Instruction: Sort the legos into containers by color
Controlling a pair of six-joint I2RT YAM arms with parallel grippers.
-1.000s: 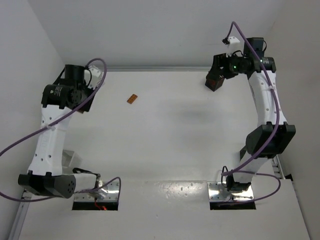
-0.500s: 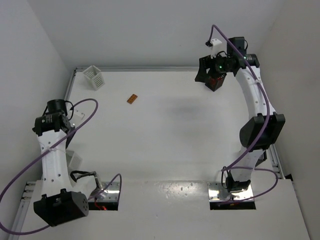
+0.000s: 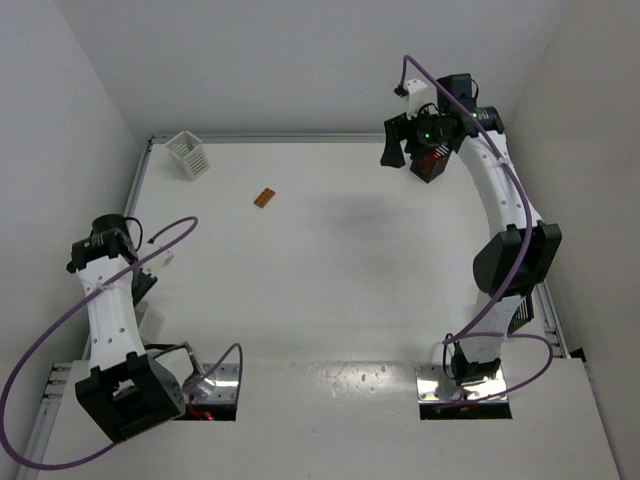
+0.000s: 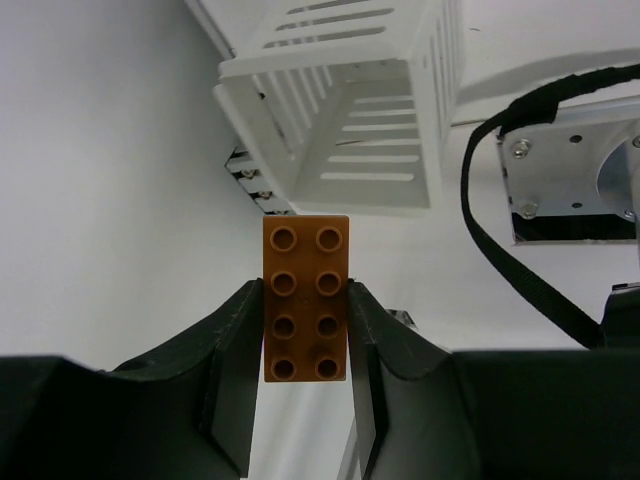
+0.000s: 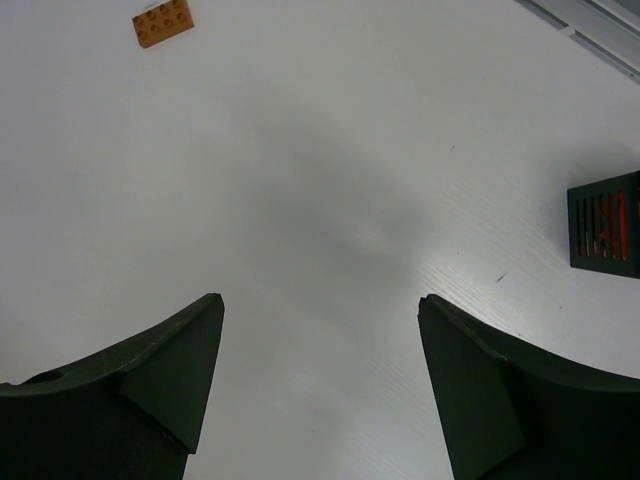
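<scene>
Legos in view number two, both orange-brown, each with two rows of four studs. At the left edge of the table (image 3: 340, 290), the left gripper (image 4: 306, 300) is clamped on the first brick (image 4: 306, 262) by its long sides, studs facing the wrist camera. A white slatted basket (image 4: 345, 110) appears just beyond this brick, beside a metal base plate (image 4: 570, 180). A second white basket (image 3: 187, 154) stands in the far left corner. The second brick (image 3: 264, 198) rests on the table to the right of that basket, well apart from both arms. At the far right, the right gripper (image 5: 320, 310) hangs above bare table with its fingers spread wide and nothing between them. A black basket (image 5: 604, 222), showing red pieces (image 5: 612, 220) through its slats, stands near it on the right
</scene>
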